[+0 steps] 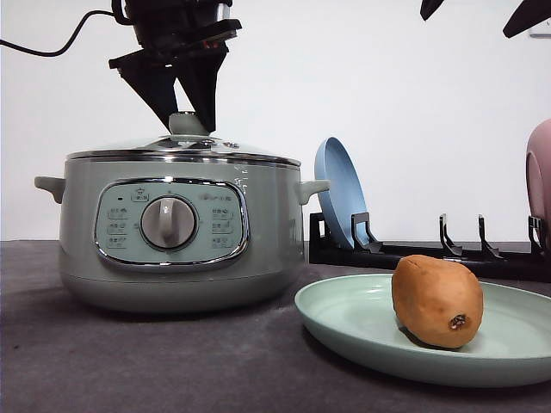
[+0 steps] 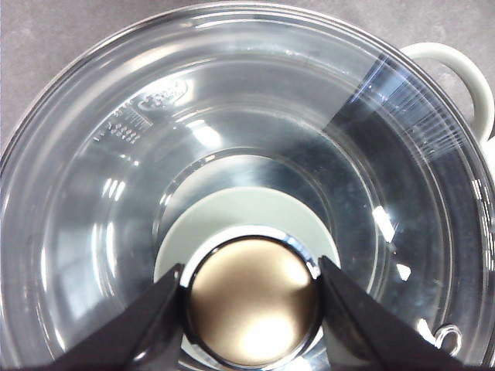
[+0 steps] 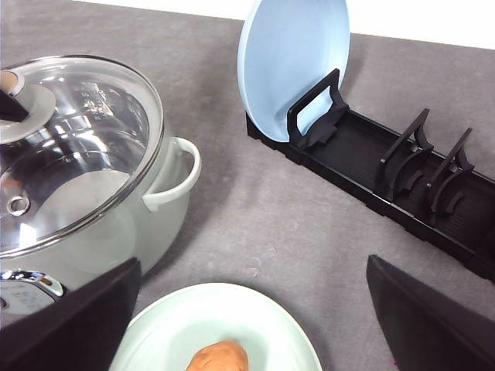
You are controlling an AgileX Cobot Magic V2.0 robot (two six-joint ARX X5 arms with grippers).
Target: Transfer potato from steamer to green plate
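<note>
The oval brown-orange potato (image 1: 436,300) with a small dark spot at its near end lay on the wide pale mint-green round plate (image 1: 344,320) at the lower right of the front frame, resting on the plate's inner surface. From the right wrist camera just the top of the potato (image 3: 217,358) showed at the bottom edge, on the same green plate (image 3: 170,328).

The large round pale sage-green steamer (image 1: 86,224) stood in the left half of the front frame on the dark grey table (image 1: 129,361), its grey dial (image 1: 169,223) in the middle of the chrome-rimmed control panel. Its glass lid (image 1: 185,144) was seated on the pot. The left gripper (image 1: 188,122) came down from the upper left of the frame onto the lid's knob (image 1: 187,126). In the left wrist picture the two black fingers (image 2: 143,328) sat against either side of the knob's shiny round cap (image 2: 253,301), pinching it, with the clear lid (image 2: 116,193) spread around it.

The right gripper (image 3: 251,325) was spread wide, its dark fingers in the lower corners of the right wrist picture with the plate between them, holding nothing.

Behind the plate, a black dish rack (image 1: 413,254) ran along the right side, with a light blue plate (image 1: 337,189) standing upright in its leftmost slot. A pink object (image 1: 540,176) was cut off by the right edge.
</note>
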